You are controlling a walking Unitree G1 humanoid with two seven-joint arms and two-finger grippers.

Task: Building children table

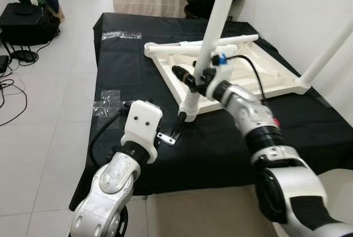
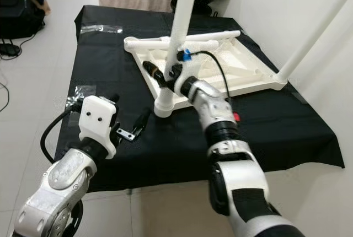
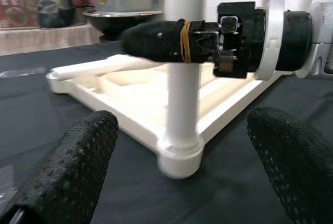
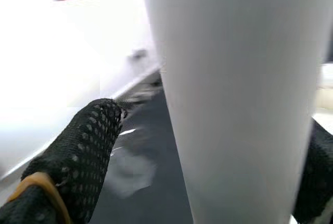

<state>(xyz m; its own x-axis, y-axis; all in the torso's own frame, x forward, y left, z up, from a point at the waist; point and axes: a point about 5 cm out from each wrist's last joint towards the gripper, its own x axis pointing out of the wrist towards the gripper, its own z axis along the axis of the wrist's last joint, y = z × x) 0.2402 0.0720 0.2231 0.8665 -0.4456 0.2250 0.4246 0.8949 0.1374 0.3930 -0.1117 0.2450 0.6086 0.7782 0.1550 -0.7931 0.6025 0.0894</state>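
A white children's table [image 1: 259, 74] lies upside down on a black cloth [image 1: 220, 143]. One white leg [image 1: 212, 38] stands upright at its near corner. My right gripper [image 1: 194, 80] is open around this leg low down, one finger [image 4: 88, 146] on each side of it. Another leg [image 1: 328, 52] stands at the right corner, and a third [image 1: 220, 42] lies along the far edge. My left gripper [image 1: 157, 117] hovers over the cloth just short of the near corner, open and holding nothing. Its fingers [image 3: 78, 156] point at the leg's base [image 3: 179, 153].
Strips of clear tape lie on the cloth at the left [image 1: 107, 103] and far left [image 1: 121, 34]. A white wall [image 1: 309, 5] runs close along the right. A black stand with bags [image 1: 27, 19] and cables [image 1: 8, 91] are on the tiled floor to the left.
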